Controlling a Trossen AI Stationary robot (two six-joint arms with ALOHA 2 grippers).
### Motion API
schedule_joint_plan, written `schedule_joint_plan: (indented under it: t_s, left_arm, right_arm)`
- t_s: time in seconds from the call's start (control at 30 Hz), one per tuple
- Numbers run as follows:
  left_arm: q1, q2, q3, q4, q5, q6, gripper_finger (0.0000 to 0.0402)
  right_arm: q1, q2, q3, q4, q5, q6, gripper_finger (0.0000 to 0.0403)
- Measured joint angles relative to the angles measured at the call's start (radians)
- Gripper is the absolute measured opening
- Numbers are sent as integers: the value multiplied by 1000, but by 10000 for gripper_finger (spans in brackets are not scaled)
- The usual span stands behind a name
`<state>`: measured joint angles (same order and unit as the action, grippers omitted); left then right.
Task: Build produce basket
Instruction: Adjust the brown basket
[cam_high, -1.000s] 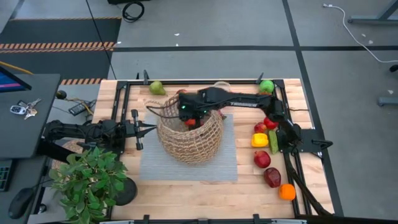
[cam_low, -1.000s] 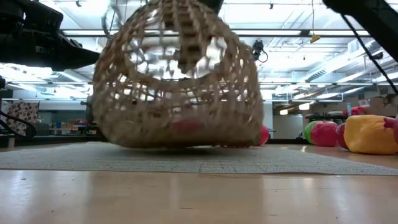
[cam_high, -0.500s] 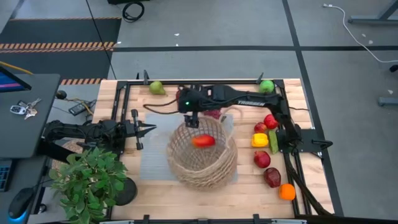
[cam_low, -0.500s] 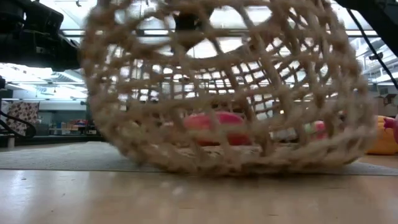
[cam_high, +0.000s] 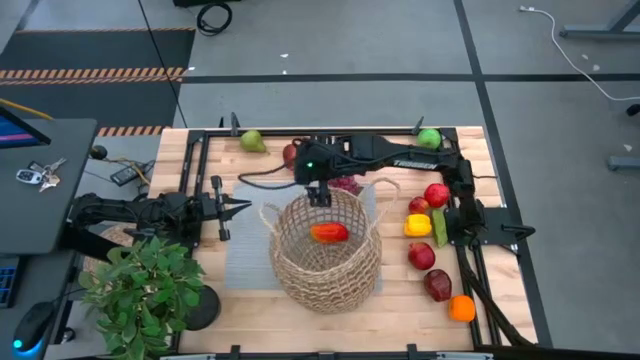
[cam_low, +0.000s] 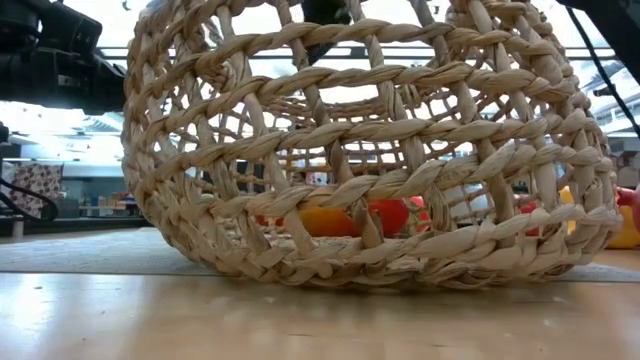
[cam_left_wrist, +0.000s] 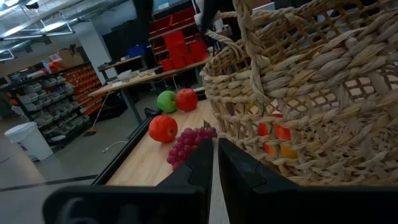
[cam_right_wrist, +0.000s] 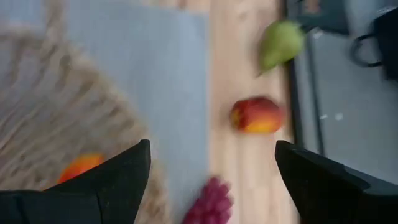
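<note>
Leftmost, the left end effector (cam_high: 240, 208) waits pinched shut beside the basket (cam_high: 325, 270), which sits upright just below the wide-open, empty right end effector (cam_high: 319, 196), one red-orange piece (cam_high: 329, 232) inside, presumably released there, grapes (cam_right_wrist: 209, 202) just beside it.

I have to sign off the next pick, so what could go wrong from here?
The basket sits half off the grey mat, so another nudge might slide it further. The open right gripper hangs right at its far rim and may snag the weave. The grapes lie just behind that rim, making for a cramped pick.
</note>
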<state>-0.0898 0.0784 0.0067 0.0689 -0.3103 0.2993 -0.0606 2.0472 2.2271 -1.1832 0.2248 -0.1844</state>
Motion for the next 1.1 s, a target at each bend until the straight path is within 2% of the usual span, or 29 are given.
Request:
schedule_joint_plan:
  t_s: [0.07,0.23,0.43,0.53,0.63,0.93,1.1]
  left_arm:
    - [0,0,0,0,0,0,36]
    - [0,0,0,0,0,0,32]
    - [0,0,0,0,1,0,28]
    - [0,0,0,0,1,0,31]
    - [0,0,0,0,1,0,34]
    - [0,0,0,0,1,0,30]
    - [0,0,0,0,1,0,28]
  right_arm:
    - [-9,7,-1,-41,-44,5,348]
    - [-38,27,-34,-48,-67,34,348]
    - [-65,31,-186,46,-174,32,348]
    - [-70,31,-243,80,-160,22,343]
    - [-78,31,-265,84,-141,15,317]
    - [-83,30,-259,101,-139,17,200]
    - [-83,30,-212,151,-34,30,168]
